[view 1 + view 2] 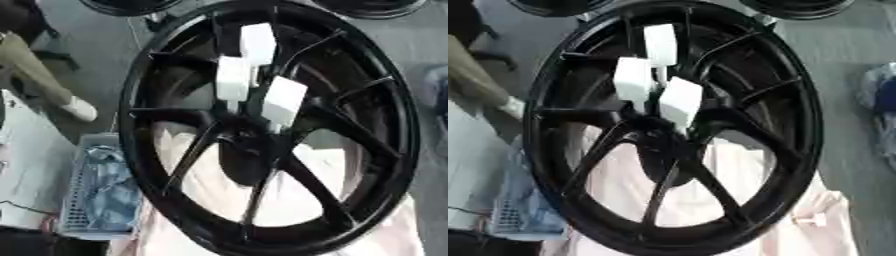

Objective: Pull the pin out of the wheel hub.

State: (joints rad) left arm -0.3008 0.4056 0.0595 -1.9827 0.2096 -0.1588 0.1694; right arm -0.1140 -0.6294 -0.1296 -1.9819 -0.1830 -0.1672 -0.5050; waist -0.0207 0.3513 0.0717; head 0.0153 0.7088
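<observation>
A large black wheel (138,150) with several spokes fills both views, leaning askew on a pale cloth. Its dark hub (249,152) lies at the middle. Three white block-shaped pins stick out just above the hub: one at the top (257,42), one to the left (233,77), and one lowest and nearest the hub (284,100). Thin white stems run from them toward the hub. Neither of my hands shows in either view.
A pale pink cloth (389,230) lies under the wheel. A blue-grey mesh basket (92,200) stands at lower left. A person's leg and white shoe (80,109) are at the left. Other dark wheels (372,6) lie at the top, and a blue bundle (881,95) at the right.
</observation>
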